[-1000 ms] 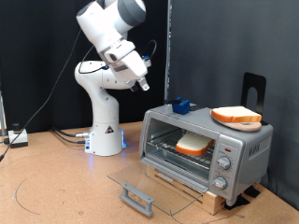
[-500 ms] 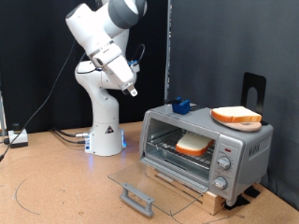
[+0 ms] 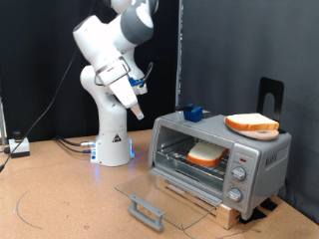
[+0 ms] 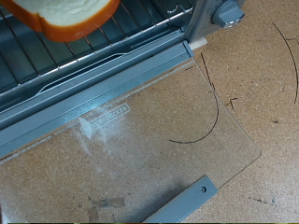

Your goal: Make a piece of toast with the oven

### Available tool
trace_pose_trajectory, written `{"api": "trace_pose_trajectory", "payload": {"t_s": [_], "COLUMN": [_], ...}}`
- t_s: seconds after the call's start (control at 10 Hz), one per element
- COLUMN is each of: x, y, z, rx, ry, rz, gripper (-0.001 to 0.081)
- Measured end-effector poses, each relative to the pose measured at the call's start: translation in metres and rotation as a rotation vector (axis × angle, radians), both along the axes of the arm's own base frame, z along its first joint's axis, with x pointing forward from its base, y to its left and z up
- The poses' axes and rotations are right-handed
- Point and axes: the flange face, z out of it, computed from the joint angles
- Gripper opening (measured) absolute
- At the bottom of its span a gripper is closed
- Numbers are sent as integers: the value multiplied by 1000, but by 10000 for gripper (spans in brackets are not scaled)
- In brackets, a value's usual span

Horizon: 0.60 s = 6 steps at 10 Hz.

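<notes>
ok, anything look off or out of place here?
Nothing damaged or spilled. The oven door is folded flat open with a slice of toast on the rack; a second slice sits on the oven's roof. The pincer hangs clear, holding nothing.

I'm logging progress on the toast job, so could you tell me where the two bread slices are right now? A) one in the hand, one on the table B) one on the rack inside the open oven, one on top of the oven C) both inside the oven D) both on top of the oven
B: one slice lies on the wire rack behind the lowered glass door, the other slice rests on top of the oven.
</notes>
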Motion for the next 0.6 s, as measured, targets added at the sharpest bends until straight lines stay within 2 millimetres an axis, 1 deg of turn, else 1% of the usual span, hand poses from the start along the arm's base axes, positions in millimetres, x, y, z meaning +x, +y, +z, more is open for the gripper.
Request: {"api": "trace_pose_trajectory", "payload": {"t_s": [0.2,0.3,0.4,0.5,0.6], "x": [0,0,-1,-3,3], "y": [2,3,4,3,-3], "z": [-1,-2,-3,-2,4], "rx": [24,58,87,103,96], "ry": [88,159,252,367,286], "rz": [-114,-218,-306,-356,-327], "gripper": [805,805,805,805,805]}}
